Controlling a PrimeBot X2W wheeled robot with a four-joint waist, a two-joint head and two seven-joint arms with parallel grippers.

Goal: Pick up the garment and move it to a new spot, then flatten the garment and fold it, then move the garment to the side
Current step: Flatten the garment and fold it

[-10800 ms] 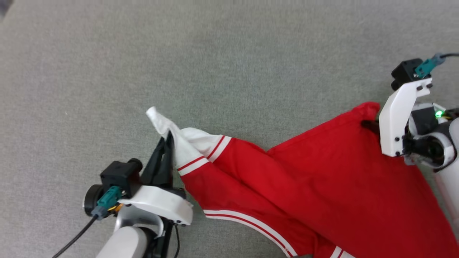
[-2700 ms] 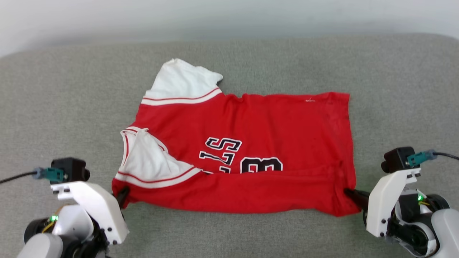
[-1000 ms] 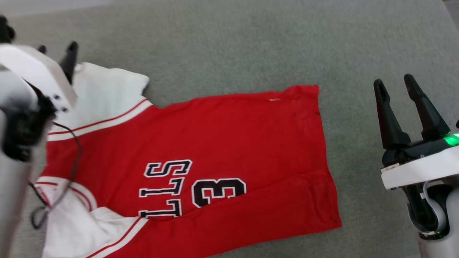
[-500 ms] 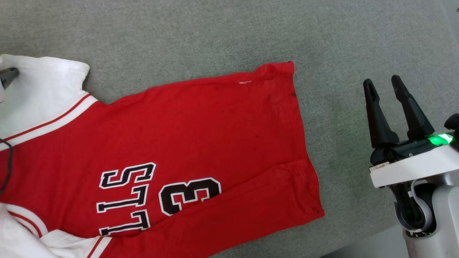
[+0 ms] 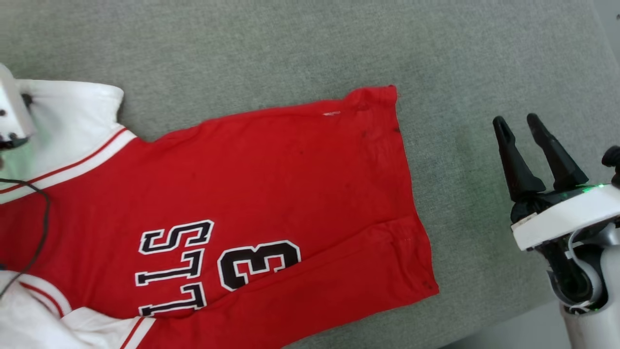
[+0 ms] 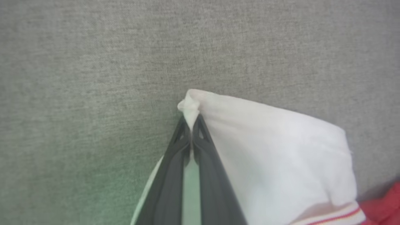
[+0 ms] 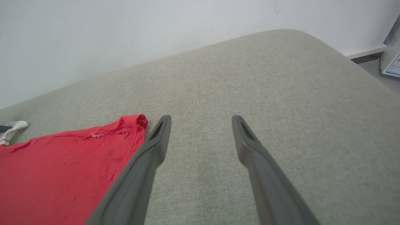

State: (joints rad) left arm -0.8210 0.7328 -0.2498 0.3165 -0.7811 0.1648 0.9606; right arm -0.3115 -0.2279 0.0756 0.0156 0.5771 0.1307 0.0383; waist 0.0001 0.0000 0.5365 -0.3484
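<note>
- The right gripper [image 5: 516, 125], lower right of the head view: jaws wide, empty.
- The jersey [image 5: 290, 194], centre and left on the grey cushion [image 5: 290, 43]: probably light, soft and limp; best taken at the corners.
- The left gripper [image 6: 190, 125]: jaws pinched on the white corner, upper left of the head view.

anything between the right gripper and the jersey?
Just bare grey upholstery between the right gripper and the garment. The gap shows in the head view and the right wrist view.

Bench [image 5: 290, 43]: soft grey cloth, rounded edge.
Wall [image 7: 125, 37]: plain white, behind the bench, at 12 o'clock in the right wrist view.
Floor [image 5: 508, 334]: pale strip at 5 o'clock in the head view.
Light: soft and even.
</note>
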